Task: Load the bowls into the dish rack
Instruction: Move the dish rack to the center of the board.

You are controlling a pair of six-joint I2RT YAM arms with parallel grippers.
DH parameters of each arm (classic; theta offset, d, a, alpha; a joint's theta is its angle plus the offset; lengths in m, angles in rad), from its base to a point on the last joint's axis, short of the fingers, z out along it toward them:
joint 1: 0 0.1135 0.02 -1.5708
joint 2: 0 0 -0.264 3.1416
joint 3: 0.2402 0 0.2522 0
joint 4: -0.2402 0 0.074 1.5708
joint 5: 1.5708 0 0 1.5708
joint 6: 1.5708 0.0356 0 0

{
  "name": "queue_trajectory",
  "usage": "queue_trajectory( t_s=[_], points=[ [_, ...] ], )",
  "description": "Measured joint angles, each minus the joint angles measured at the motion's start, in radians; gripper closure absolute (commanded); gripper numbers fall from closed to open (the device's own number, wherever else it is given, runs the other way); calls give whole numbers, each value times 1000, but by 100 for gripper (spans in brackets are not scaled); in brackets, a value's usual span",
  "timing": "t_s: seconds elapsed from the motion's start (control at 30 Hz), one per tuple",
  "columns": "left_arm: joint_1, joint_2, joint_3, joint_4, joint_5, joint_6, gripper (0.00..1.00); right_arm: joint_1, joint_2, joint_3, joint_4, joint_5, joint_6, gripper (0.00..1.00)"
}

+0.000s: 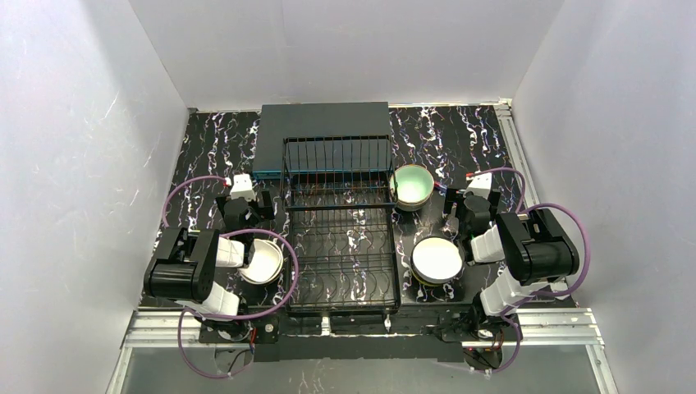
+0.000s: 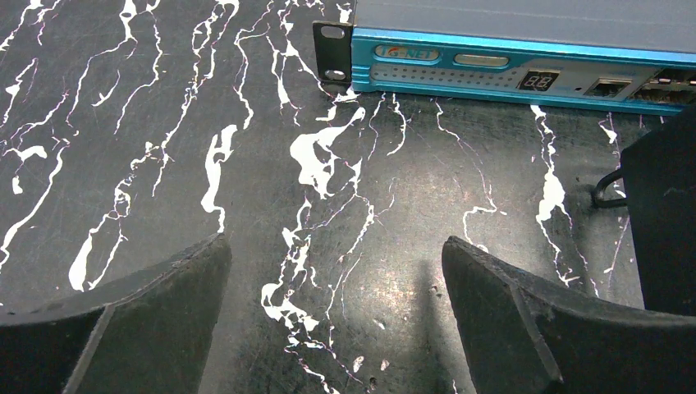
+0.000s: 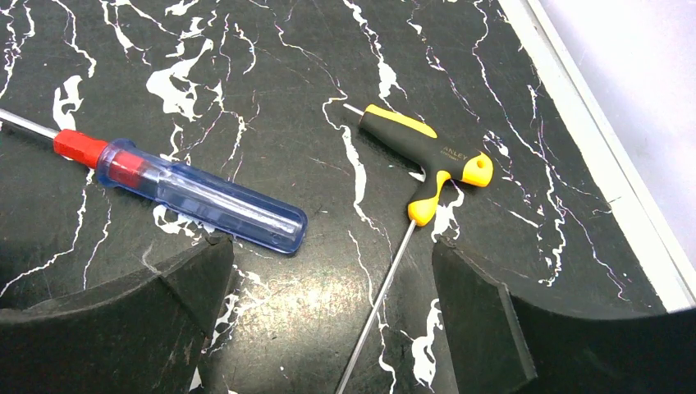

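So, far left: the left gripper [image 2: 335,246] hangs spread wide open over the bare marbled table [image 2: 123,123], gripping nothing, with a blue-fronted box [image 2: 509,70] just ahead of it. A white bowl [image 1: 267,263] sits on the table just left of the dish rack [image 1: 341,238], partly under the left arm. On the rack's right side there's a mint bowl [image 1: 411,185] up by the raised back tier and a second white bowl [image 1: 437,258] closer in. The right gripper [image 3: 330,246] is wide open too, empty, above a blue-handled screwdriver [image 3: 205,197] and a yellow-black T-handle key [image 3: 431,160].
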Motion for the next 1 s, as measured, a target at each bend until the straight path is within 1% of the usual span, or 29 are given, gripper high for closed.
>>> queue_trajectory(
  t_s=[0.53, 0.6, 0.67, 0.77, 0.83, 0.9, 1.0],
  points=[
    [0, 0, 0, 1, 0, 1, 2, 0, 0, 0, 0, 0, 0, 1],
    [0, -25, -5, -13, 0, 3, 2, 0, 0, 0, 0, 0, 0, 1],
    [0, -135, -12, -105, -10, -9, 2, 0, 0, 0, 0, 0, 0, 1],
    [0, -418, 16, -324, -37, -63, 2, 0, 0, 0, 1, 0, 0, 1],
    [0, -578, 79, -462, -40, -96, 2, 0, -9, 0, -10, 2, 0, 1],
    [0, -678, 151, -585, -41, -138, 2, 0, -59, 5, -82, 2, 1, 1],
    [0, -768, 275, -830, -62, -235, 2, 0, -193, 70, -286, 5, 30, 1]
  ],
)
